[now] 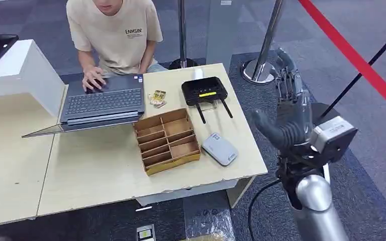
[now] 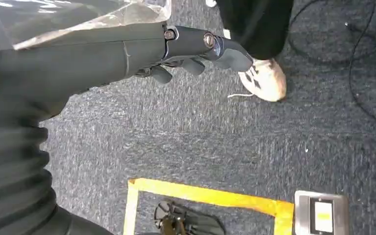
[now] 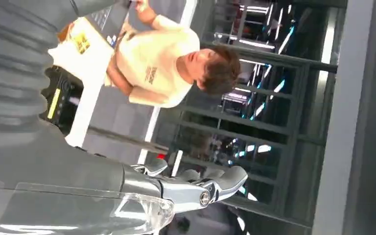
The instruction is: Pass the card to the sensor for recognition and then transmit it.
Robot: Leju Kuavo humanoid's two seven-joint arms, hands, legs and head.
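Pale wood table (image 1: 105, 165), with the small yellowish cards (image 1: 157, 98) lying flat on it, just beside the right edge of an open grey laptop (image 1: 103, 103) and near a black device with two antennas (image 1: 204, 92). No telling from here how many cards, or what is printed on them. In front of the cards, a brown divided wooden tray (image 1: 167, 140), and just beside its right wall a flat grey-white device (image 1: 219, 148). Across the table, a person in a beige T-shirt (image 1: 115, 32), one hand on the laptop keys.

Off the table's right edge, well apart from the cards, the right hand (image 1: 287, 118): raised, fingers stretched upward and spread, thumb jutting toward the table, palm empty. Touches nothing. Seen from its own wrist camera, the same straight fingers (image 3: 210, 188) against a dim background of railings, with the person and the table corner behind.

Down by the robot's side, the left hand (image 2: 196, 51), above dark grey carpet (image 2: 215, 142). Fingers only loosely bent, apart from each other, nothing between them. Beyond the fingertips, a white shoe (image 2: 264, 81); on the carpet, a corner of yellow tape (image 2: 205, 196).
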